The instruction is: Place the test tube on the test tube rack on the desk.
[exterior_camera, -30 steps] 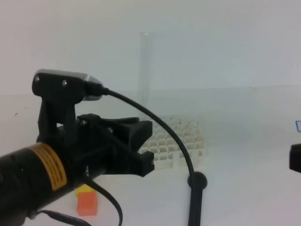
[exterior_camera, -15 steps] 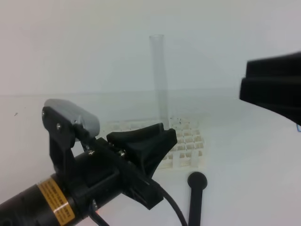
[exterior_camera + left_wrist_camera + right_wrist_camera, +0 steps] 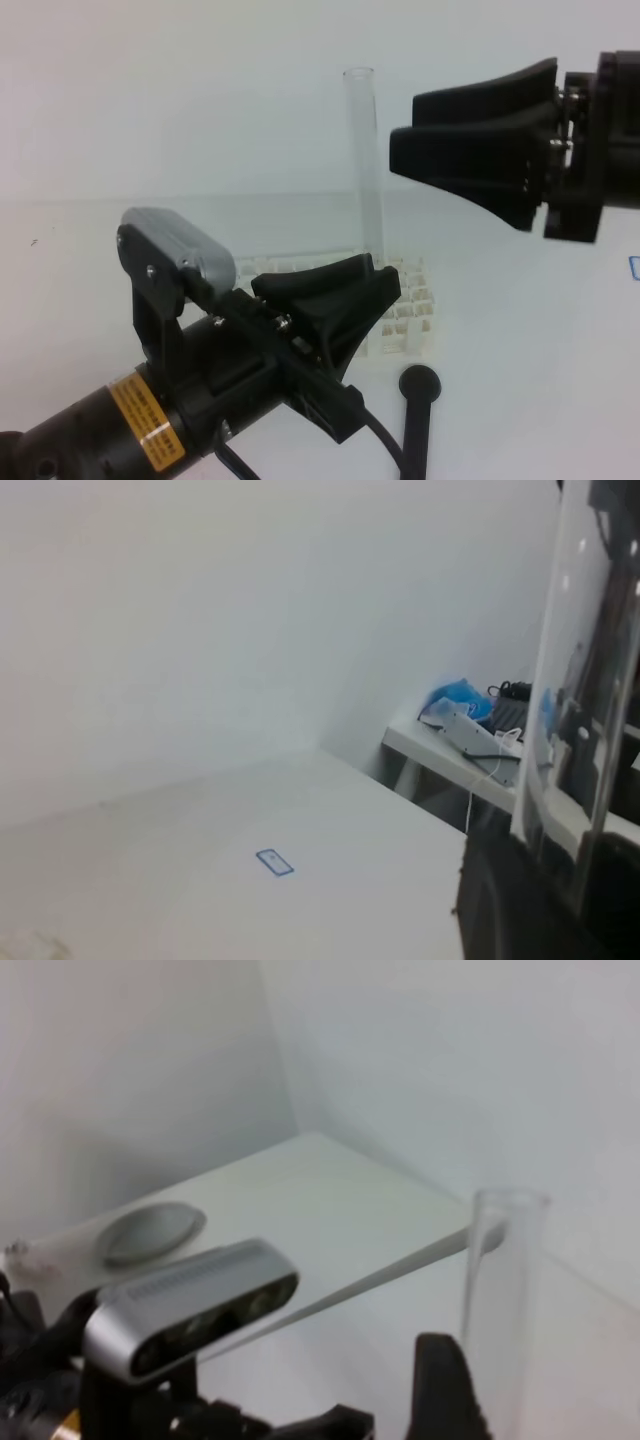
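— How far along am I?

— Roughly halfway, I'd judge. My left gripper [image 3: 350,300] is pinching the test tube [image 3: 366,170] by its lower end, upright, above the test tube rack [image 3: 405,312] on the desk [image 3: 540,400]. It isn't in a hole yet; lowering it in is what's left.

— And the other claw?

— My right gripper [image 3: 440,140] is spread wide beside the tube's rim, holding nothing.

— Counts?

— 1 tube, 1 rack, 2 grippers, 1 black round-headed stick [image 3: 418,400].
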Tool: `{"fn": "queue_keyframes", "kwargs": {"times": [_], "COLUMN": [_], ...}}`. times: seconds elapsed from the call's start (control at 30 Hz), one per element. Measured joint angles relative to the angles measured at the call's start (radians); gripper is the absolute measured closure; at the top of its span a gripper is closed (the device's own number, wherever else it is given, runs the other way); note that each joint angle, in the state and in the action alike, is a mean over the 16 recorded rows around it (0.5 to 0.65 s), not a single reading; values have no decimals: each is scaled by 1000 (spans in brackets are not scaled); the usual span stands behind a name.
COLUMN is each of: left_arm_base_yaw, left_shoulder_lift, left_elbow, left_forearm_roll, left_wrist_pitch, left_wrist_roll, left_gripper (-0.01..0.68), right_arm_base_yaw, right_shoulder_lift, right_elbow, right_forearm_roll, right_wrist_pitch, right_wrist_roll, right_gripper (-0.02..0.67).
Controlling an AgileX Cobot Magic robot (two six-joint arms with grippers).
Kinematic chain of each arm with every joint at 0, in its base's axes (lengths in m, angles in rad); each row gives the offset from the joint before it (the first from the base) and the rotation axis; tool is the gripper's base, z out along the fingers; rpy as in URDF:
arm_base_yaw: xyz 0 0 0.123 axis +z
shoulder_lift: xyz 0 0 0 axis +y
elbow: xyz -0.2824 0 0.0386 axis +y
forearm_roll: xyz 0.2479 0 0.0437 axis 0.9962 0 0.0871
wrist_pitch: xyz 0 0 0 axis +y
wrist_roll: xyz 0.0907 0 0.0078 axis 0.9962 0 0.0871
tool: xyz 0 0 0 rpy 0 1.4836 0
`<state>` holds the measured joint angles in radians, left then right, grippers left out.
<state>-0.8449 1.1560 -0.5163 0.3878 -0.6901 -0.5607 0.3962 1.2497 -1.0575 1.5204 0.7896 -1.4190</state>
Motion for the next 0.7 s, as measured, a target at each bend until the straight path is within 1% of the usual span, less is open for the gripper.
{"fn": "queue_keyframes", "kwargs": {"times": [0.27, 0.7], "left_arm_base_yaw": [0, 0], "left_shoulder_lift": [2, 2], "left_elbow": [0, 0], "left_forearm_roll": [3, 25], "left_wrist_pitch": [-16, -29], "left_wrist_roll": [13, 13], "left_gripper": [561, 561], "right_arm_base_yaw": [12, 22], "right_shoulder_lift": [51, 90], "right_elbow": [-51, -86], "right_forearm_roll": [31, 77], "right_wrist_pitch": [-7, 53], "right_wrist_roll": [-2, -11], "right_gripper": [240, 254]}}
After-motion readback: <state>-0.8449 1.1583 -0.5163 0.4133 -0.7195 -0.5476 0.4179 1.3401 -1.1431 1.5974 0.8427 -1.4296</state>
